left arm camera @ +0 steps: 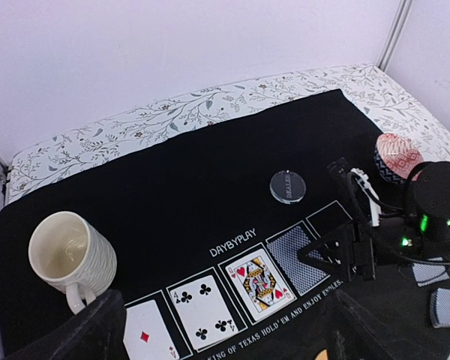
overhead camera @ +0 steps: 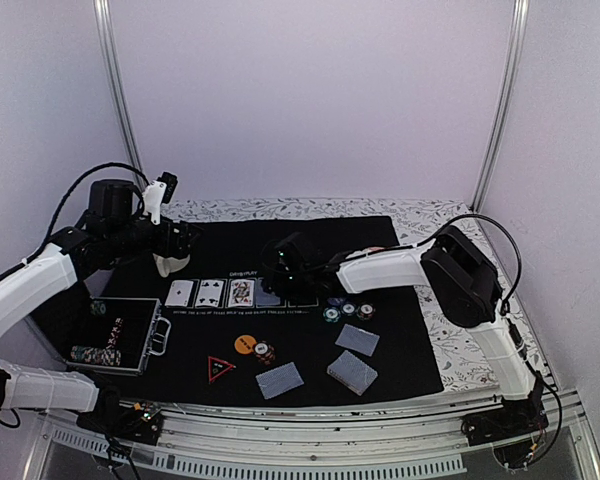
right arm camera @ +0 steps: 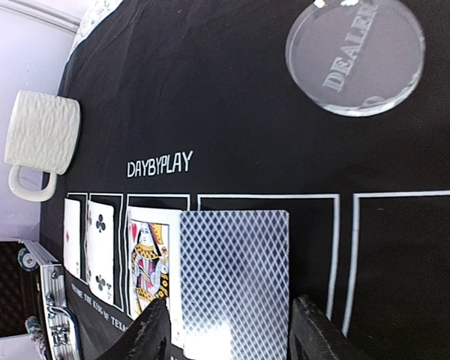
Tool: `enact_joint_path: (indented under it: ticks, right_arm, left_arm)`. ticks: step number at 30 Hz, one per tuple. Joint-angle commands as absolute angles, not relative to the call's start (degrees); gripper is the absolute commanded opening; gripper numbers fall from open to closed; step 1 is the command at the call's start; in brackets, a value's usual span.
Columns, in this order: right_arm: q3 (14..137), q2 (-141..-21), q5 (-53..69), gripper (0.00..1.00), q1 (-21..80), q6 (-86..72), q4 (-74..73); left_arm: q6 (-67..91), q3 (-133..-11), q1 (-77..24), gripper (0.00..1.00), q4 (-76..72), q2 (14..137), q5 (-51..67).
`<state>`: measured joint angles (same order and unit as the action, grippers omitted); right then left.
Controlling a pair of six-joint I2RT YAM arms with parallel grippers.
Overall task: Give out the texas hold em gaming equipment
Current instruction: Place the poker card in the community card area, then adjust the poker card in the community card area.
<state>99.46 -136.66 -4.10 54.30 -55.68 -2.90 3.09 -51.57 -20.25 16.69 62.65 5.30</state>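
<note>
Three face-up cards (overhead camera: pixel 210 292) lie in the printed boxes of the black mat (overhead camera: pixel 380 340): a diamond card, the four of clubs (left arm camera: pixel 204 307) and the queen of hearts (right arm camera: pixel 150 266). A blue-backed card (right arm camera: pixel 236 277) lies face down in the fourth box. My right gripper (right arm camera: pixel 229 315) stands open astride it, its fingers (right arm camera: pixel 319 334) clear of both card edges. A clear dealer disc (right arm camera: pixel 355 56) rests beyond. My left gripper (left arm camera: pixel 225 345) hangs open and empty above the card row, near the mug. An orange disc (overhead camera: pixel 243 343), a triangle marker (overhead camera: pixel 220 367) and chips (overhead camera: pixel 266 352) lie near the front.
A cream mug (left arm camera: pixel 71 255) stands left of the row. A red patterned bowl (left arm camera: pixel 396 157) sits at the right behind my right arm. An open chip case (overhead camera: pixel 115 340) lies at the front left. Face-down card piles (overhead camera: pixel 352 372) and loose chips (overhead camera: pixel 345 310) occupy the front right.
</note>
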Motion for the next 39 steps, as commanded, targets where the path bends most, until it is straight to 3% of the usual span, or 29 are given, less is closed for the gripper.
enact_joint_path:
  ticks: [1,4,8,21,29,33,39]
  right_arm:
    - [97.0,-131.5,-7.1,0.57,54.1,-55.1,-6.5]
    - [95.7,-130.4,-8.2,0.56,54.1,-55.3,-6.1]
    - [95.6,-130.8,-7.4,0.45,54.1,-54.9,-5.5]
    - [96.7,-135.7,-5.1,0.26,53.1,-54.5,-5.3]
    - [97.7,-137.8,-3.3,0.22,52.9,-54.4,-5.1]
    - [97.6,-137.6,-3.1,0.11,52.8,-54.3,-4.9]
    - [96.0,-135.4,-4.7,0.03,52.9,-54.7,-4.7]
  left_arm:
    - [2.9,-50.9,-20.2,0.93,16.2,62.8,5.7]
    - [2.9,-51.0,-20.2,0.93,16.2,62.8,5.7]
    - [2.9,-51.0,-20.3,0.93,16.2,62.8,5.8]
    - [2.8,-50.9,-20.2,0.93,16.2,62.7,5.9]
    - [2.8,-50.9,-20.3,0.93,16.1,62.8,5.8]
    - [2.8,-50.9,-20.2,0.93,16.1,62.8,5.9]
    - [2.7,-50.9,-20.2,0.93,16.2,62.7,5.6]
